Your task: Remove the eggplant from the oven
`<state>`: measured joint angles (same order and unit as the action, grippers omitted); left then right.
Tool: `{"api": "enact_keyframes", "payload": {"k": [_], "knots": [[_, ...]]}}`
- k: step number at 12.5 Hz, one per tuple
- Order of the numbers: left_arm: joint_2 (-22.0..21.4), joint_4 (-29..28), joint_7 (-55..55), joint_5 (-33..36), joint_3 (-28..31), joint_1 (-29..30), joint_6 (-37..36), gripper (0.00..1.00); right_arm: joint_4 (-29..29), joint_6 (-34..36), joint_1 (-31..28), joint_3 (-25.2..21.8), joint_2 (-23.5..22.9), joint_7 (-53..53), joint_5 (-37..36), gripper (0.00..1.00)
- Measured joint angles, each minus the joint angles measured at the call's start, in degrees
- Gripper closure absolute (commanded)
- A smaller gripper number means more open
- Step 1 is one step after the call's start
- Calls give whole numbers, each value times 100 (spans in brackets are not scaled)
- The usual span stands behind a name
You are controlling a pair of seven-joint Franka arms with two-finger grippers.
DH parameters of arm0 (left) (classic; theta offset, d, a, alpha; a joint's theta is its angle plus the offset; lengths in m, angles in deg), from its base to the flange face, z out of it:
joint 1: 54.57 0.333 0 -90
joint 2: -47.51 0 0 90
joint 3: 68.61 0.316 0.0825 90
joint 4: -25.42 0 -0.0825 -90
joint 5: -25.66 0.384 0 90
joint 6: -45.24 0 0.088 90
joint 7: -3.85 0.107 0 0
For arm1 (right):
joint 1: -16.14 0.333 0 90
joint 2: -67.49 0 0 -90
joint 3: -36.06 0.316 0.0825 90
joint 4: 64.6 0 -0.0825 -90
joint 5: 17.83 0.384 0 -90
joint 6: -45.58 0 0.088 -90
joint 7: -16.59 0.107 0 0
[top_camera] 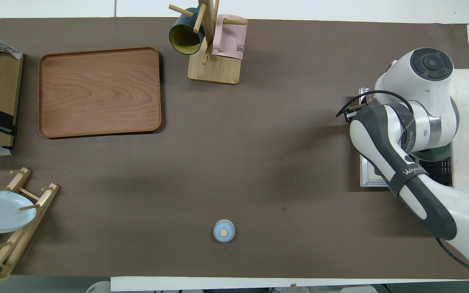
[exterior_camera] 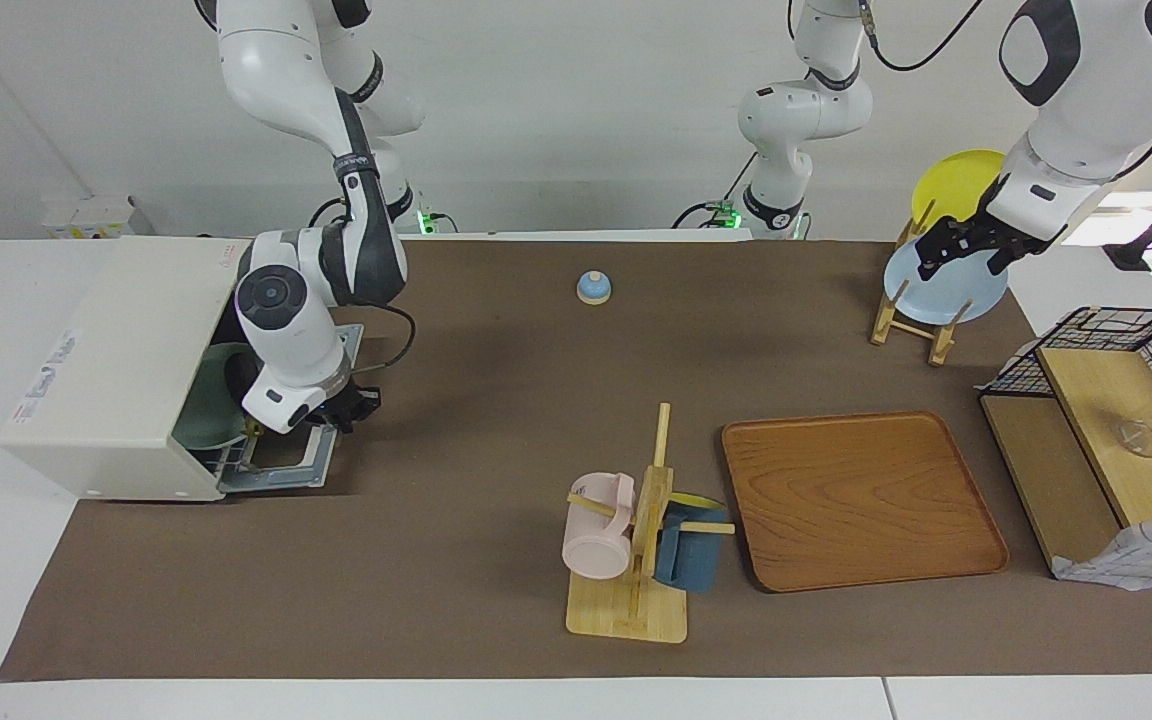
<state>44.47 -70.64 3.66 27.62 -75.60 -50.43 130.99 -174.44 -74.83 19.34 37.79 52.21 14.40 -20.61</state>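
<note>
I have the oven at the left of the facing frame with its door lying flat open. My right gripper sits at the door's outer edge; I cannot tell its finger state. A green plate shows inside. The eggplant is hidden; I judge it inside the oven. Risks: the wrist clipping the door or plate on reaching in. The left gripper waits, fingers spread, over the blue plate, upper right.
</note>
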Motion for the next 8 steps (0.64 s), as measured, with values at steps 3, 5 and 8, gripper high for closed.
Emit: {"api": "enact_keyframes", "payload": {"k": [3,5,8], "knots": [[0,0,0,0,0,0,0,0,101,176,0,-13,192,26,51,50],[0,0,0,0,0,0,0,0,110,720,-9,-27,390,72,52,52],[0,0,0,0,0,0,0,0,108,1303,-152,-90,509,75,-101,56]]}}
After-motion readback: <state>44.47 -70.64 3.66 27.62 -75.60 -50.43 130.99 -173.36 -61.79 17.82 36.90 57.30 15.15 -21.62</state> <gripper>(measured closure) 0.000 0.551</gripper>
